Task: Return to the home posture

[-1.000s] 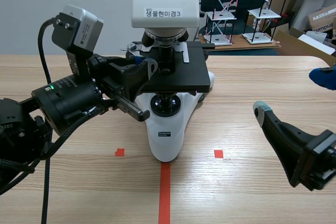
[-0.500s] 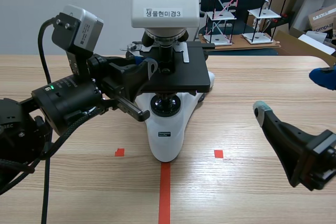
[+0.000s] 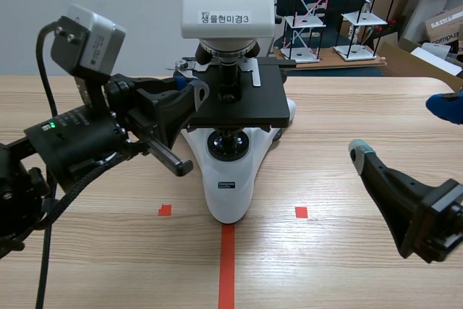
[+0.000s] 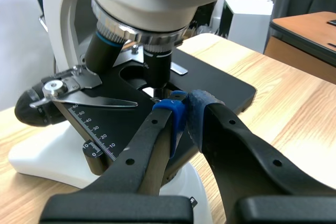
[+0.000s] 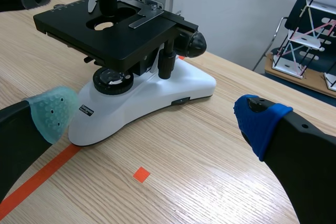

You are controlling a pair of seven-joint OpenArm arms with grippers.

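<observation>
The left claw [image 4: 186,114], pads nearly together and holding nothing, has drawn back a little from the microscope [image 3: 228,179] at mid-table; the right claw [image 5: 157,119] waits wide open. The retreat seems begun.

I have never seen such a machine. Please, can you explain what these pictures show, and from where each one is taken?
This is a robot with two black arms. One picture looks from between the arms; the other two come from a camera on each wrist. On the wooden table stands a white microscope. The left gripper is shut, close to the microscope's black stage, holding nothing. The right gripper is open and empty, low over the table.
</observation>
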